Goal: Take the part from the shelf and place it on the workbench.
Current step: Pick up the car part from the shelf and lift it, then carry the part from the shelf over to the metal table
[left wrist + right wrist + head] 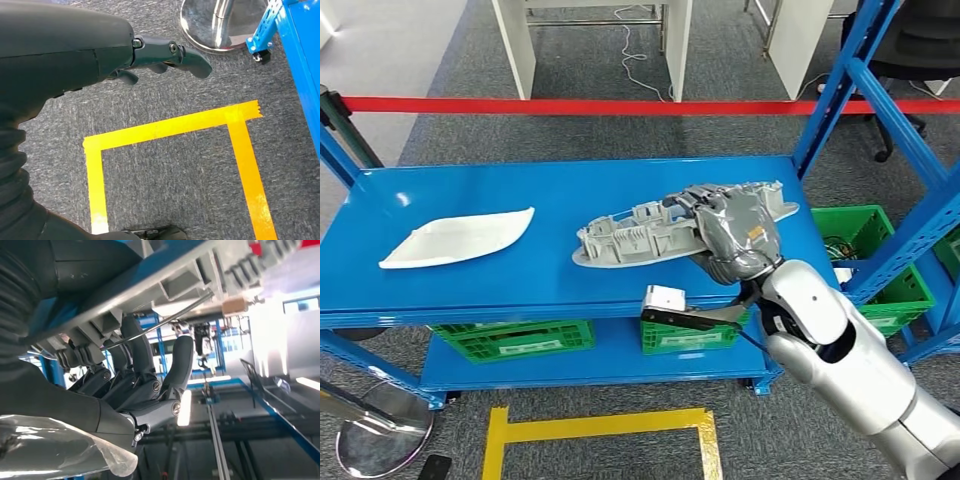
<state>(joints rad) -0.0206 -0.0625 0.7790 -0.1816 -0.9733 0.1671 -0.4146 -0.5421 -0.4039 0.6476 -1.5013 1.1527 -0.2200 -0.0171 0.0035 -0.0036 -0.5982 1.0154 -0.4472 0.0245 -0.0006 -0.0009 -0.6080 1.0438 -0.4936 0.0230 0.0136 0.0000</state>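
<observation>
Our right hand [731, 232] holds the grey part [652, 232] near the shelf's [471, 290] front edge; a loose hold could drop it.

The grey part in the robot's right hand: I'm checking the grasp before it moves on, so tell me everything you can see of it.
The grey part is a long, narrow moulding that looks like plastic, with a flat flange round its edge and upright ribs and clips along its top. It lies lengthwise over the blue shelf top, its far end tilted slightly up. The right hand grips it near that end; in the right wrist view, fingers curl against its ribbed side. Whether it touches the shelf is unclear.
</observation>
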